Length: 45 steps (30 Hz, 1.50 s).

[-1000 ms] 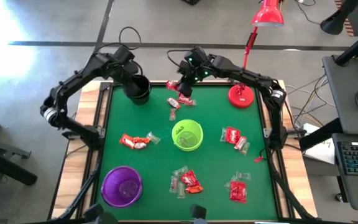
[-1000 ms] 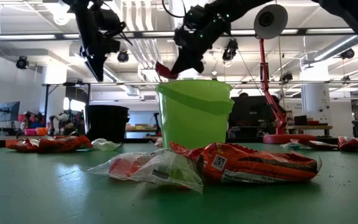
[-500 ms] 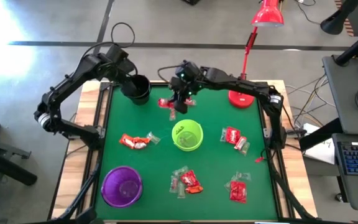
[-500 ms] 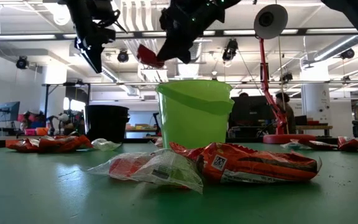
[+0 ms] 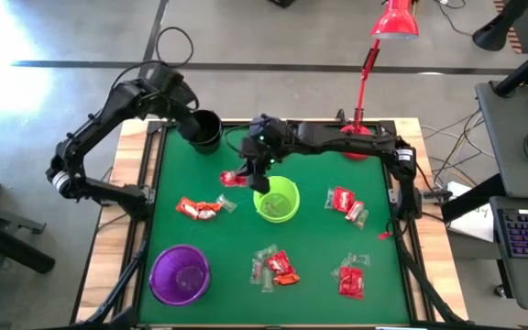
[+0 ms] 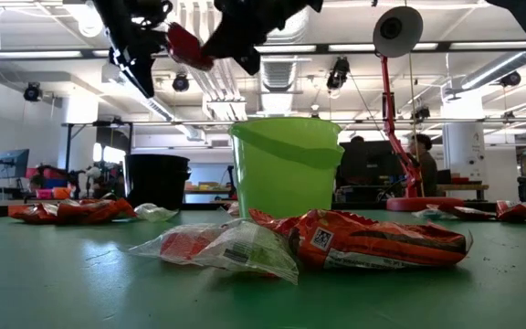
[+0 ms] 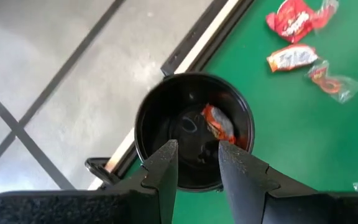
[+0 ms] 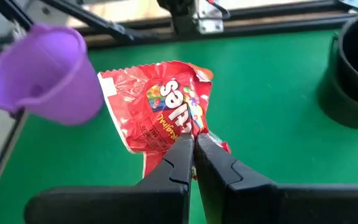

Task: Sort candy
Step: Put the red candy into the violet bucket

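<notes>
- Between my right fingers: one red packet [image 8: 160, 106] of candy, nipped at its lower edge; the right gripper [image 8: 193, 144] has its jaws pressed together on the wrapper with no gap showing, and the packet hangs clear of the green table [image 5: 319, 257].
- Beside those fingers, in the high view: the right gripper [image 5: 253, 174] hovers just off the rim of the green cup [image 5: 276, 200], on the side toward the black cup [image 5: 204, 130].
- Ahead of those fingers, in the right wrist view: the purple cup [image 8: 48, 78], well apart; an edge of the black cup shows off to one side.
- Step in hand, as I judge it: carrying a picked red packet to its cup. The next move calls for settling over the right cup's mouth and parting the fingers; which cup is meant I cannot tell.
- Below my left fingers: the black cup, with one red-orange sweet [image 7: 219, 124] lying inside it. The left gripper [image 7: 197, 163] holds nothing, its jaws a narrow gap apart, poised above the cup's near rim.
- Farther from both sets of fingers: the rest of the candy lies in small loose heaps on the table, red and clear-wrapped mixed, one heap [image 5: 200, 208] between the black and purple cups.
</notes>
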Motion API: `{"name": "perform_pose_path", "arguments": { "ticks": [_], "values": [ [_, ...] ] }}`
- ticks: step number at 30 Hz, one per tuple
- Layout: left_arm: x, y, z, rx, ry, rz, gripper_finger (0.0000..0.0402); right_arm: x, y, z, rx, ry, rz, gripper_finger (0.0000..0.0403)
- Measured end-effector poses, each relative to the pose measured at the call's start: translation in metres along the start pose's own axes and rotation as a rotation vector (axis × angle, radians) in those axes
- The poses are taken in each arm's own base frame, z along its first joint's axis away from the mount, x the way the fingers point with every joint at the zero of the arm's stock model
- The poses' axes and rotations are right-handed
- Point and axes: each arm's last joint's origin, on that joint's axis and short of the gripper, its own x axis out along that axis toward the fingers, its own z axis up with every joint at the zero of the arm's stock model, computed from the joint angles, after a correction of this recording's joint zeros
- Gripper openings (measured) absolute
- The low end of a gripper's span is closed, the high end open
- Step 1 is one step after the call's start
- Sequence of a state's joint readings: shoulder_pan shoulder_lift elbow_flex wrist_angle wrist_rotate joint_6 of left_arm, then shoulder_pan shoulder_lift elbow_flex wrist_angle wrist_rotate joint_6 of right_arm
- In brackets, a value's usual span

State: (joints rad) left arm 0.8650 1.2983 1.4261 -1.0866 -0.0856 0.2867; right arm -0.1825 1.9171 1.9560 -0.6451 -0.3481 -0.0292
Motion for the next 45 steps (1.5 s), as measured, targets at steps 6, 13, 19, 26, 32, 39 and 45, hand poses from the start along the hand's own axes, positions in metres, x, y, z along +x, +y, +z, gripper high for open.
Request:
{"name": "perform_pose_path", "arguments": {
  "ticks": [6,13,19,26,32,39,45],
  "values": [
    [-0.006,0.001,0.000,0.016,-0.038,0.011,0.0100,0.008,0.025,0.009,0.055,-0.080,0.050,0.0008],
    [-0.013,-0.001,-0.002,0.037,-0.071,-0.029,0.0100,0.012,0.049,0.021,0.117,-0.189,0.103,0.0008],
    [-0.024,-0.003,-0.005,0.086,-0.120,-0.069,0.0100,0.024,0.067,0.023,0.138,-0.230,0.154,0.0008],
    [-0.032,-0.004,-0.007,0.123,-0.167,-0.108,0.0100,0.044,0.086,0.024,0.148,-0.296,0.216,0.0008],
    [-0.031,-0.005,-0.007,0.124,-0.172,-0.131,0.0100,0.062,0.097,0.017,0.162,-0.280,0.240,0.0008],
    [-0.031,-0.005,-0.008,0.125,-0.163,-0.136,0.0100,0.064,0.100,0.014,0.144,-0.255,0.220,0.0009],
    [-0.033,-0.005,-0.009,0.131,-0.169,-0.133,0.0100,0.066,0.098,0.011,0.081,-0.260,0.172,0.0011]
  ]
}}
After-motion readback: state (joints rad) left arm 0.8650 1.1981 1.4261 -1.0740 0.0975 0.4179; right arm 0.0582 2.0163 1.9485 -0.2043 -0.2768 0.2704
